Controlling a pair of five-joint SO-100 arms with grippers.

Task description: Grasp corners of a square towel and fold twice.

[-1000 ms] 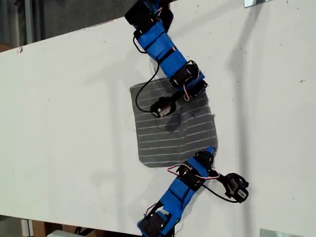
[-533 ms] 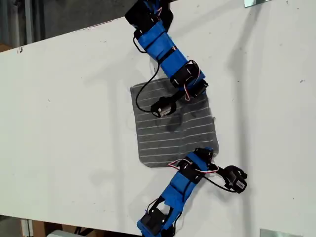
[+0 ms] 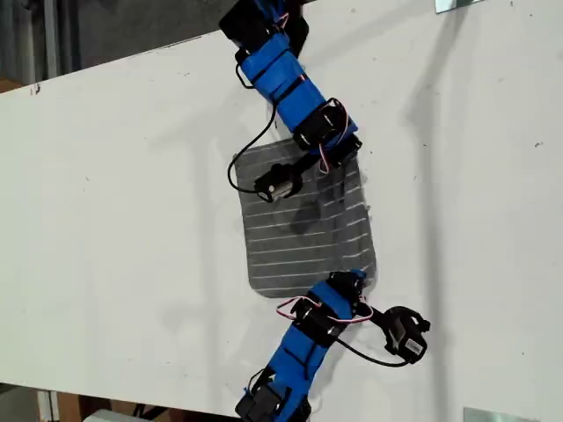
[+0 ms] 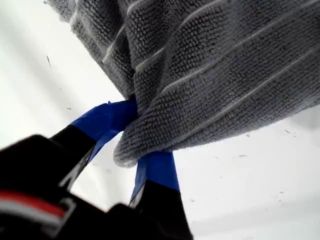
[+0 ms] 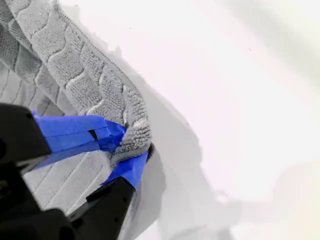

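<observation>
The towel (image 3: 299, 237), dark grey with thin white stripes, lies mid-table in the exterior view. Two blue arms hold the corners on its right side in that view. One arm comes from the top to the upper corner (image 3: 347, 156). The other comes from the bottom to the lower corner (image 3: 359, 280). The wrist views do not show which arm is which. My first gripper (image 4: 135, 142) is shut on a corner, and the towel (image 4: 210, 75) hangs bunched above the table. My second gripper (image 5: 131, 150) is shut on another corner, with the towel (image 5: 75, 65) curling up from it.
The white table (image 3: 114, 220) spreads wide on the exterior view's left and right of the towel. Its far edge runs slanted across the top, with dark floor beyond. Small metal brackets (image 3: 457, 4) sit at that view's right corners.
Both arms have shifted toward the exterior view's left, drawing the towel's right edge and its two held corners inward. The rest of the towel stays flat.
</observation>
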